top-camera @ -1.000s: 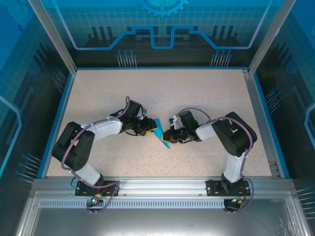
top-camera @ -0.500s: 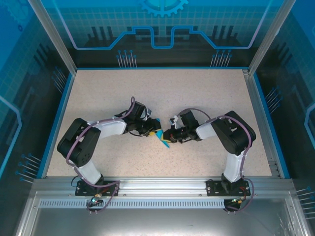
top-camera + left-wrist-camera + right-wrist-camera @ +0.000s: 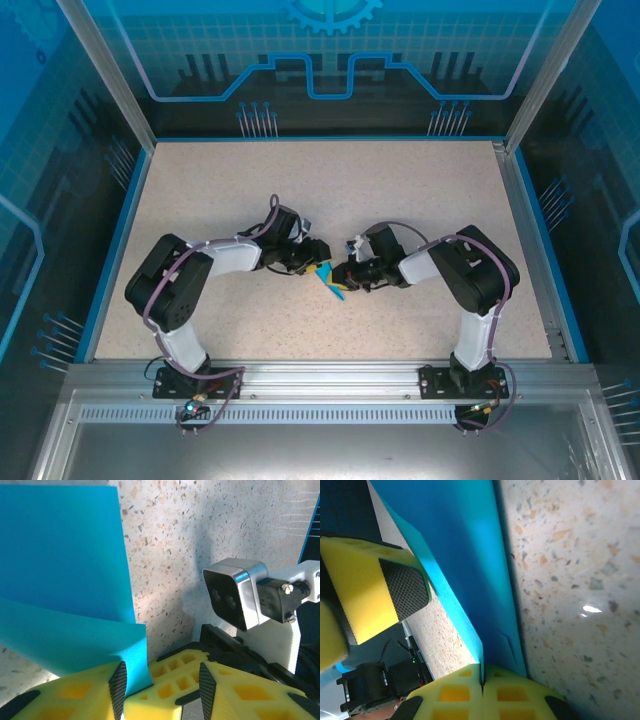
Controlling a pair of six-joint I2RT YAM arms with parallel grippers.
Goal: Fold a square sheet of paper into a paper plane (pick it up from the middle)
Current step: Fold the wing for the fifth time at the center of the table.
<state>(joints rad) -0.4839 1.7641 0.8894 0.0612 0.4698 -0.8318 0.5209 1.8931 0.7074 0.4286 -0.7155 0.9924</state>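
Note:
The cyan-blue sheet of paper [image 3: 329,284] is folded into a narrow pointed shape and lies between the two grippers at mid-table. My right gripper [image 3: 346,274] is shut on its creased edge, the yellow fingers [image 3: 520,692] pressed together with the paper [image 3: 470,550] rising out of the seam at the right gripper [image 3: 481,682]. My left gripper [image 3: 318,268] stands open just to the left. In the left wrist view the left gripper [image 3: 162,690] has its jaws either side of the right gripper's yellow fingertips, with a flap of paper [image 3: 65,580] beside the left pad [image 3: 118,687].
The speckled tabletop [image 3: 330,190] is ringed by a blue rim and aluminium frame posts [image 3: 105,70]. The right wrist camera housing [image 3: 235,597] sits very close to my left fingers. The left finger's black pad [image 3: 402,587] shows beside the paper in the right wrist view.
My left arm has swung right, bringing its gripper up against the right gripper, and its jaws have widened. The right gripper has held still on the paper, now more hidden from above.

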